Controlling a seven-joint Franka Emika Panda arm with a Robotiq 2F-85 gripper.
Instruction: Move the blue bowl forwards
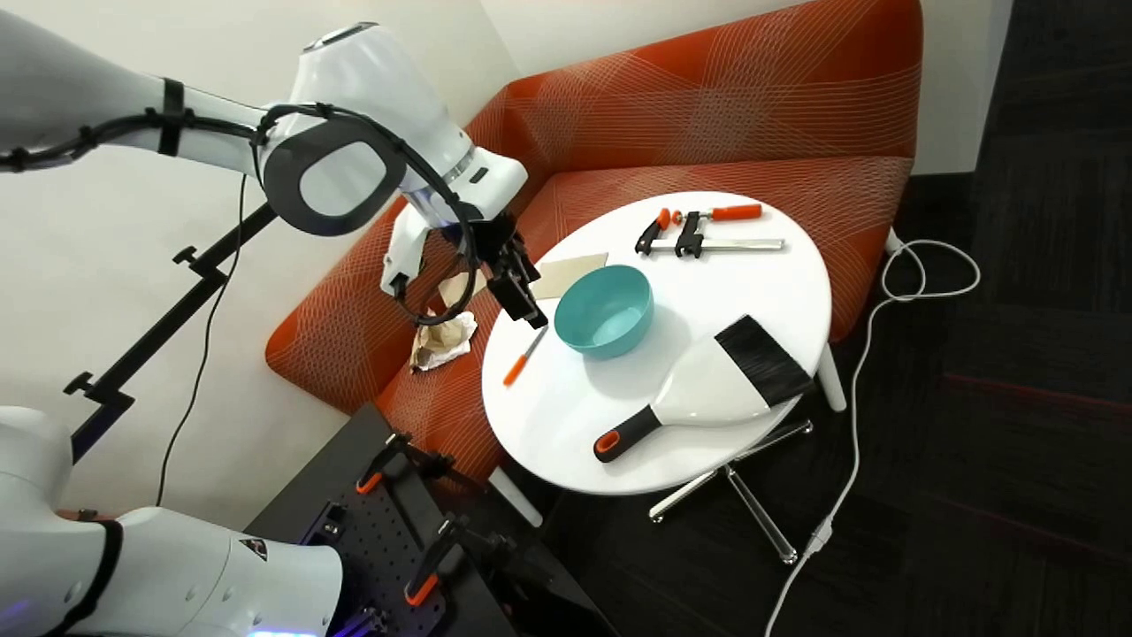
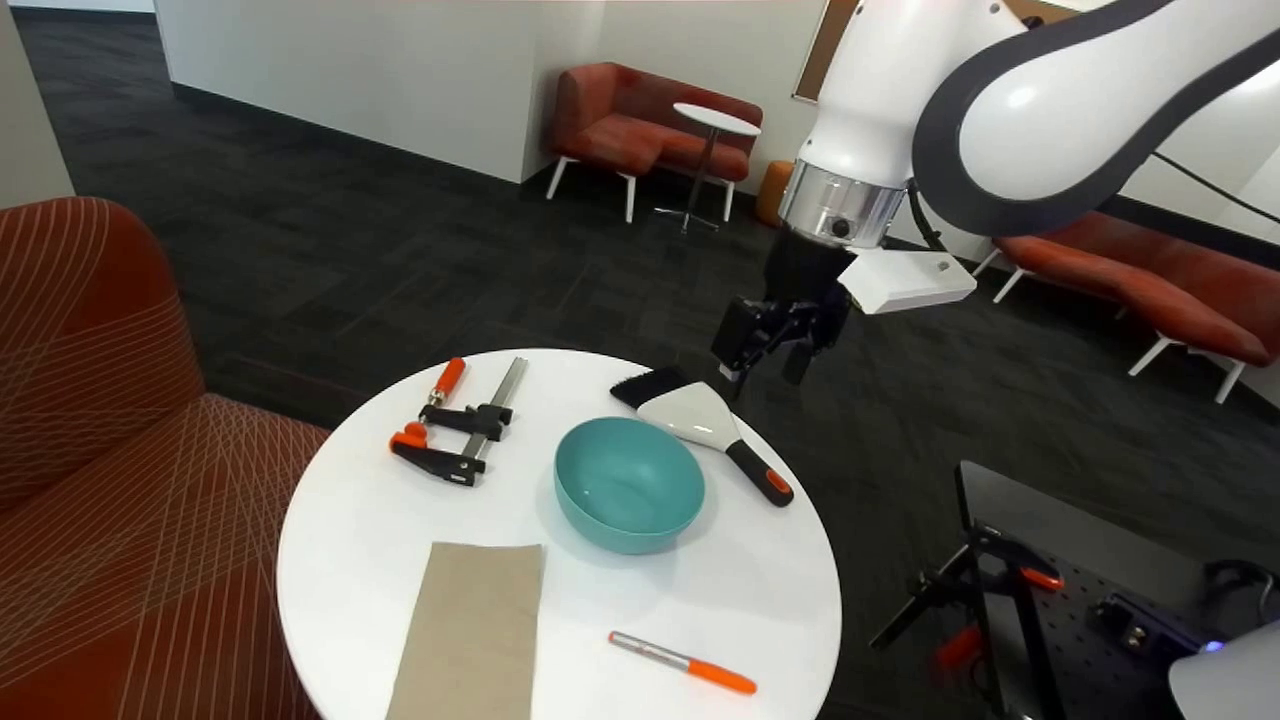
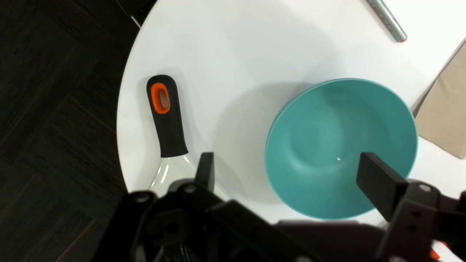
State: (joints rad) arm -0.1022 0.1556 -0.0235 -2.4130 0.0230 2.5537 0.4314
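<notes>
The blue bowl (image 1: 605,311) is a round teal bowl standing upright on the white table. It also shows in an exterior view (image 2: 628,485) and in the wrist view (image 3: 338,145), where a tiny white speck shows inside it. My gripper (image 1: 534,296) is open, with nothing between its fingers. It also shows in an exterior view (image 2: 763,372), raised above table height. In the wrist view my gripper (image 3: 287,156) has its right finger in front of the bowl and its left finger over the table, left of the bowl's rim. The fingers look apart from the bowl.
A brush (image 2: 692,412) with a black handle lies beside the bowl. A clamp (image 2: 470,425), an orange-capped pen (image 2: 685,663) and a brown paper sheet (image 2: 475,625) also lie on the round table (image 1: 566,451). A red-orange sofa (image 1: 707,115) stands behind the table.
</notes>
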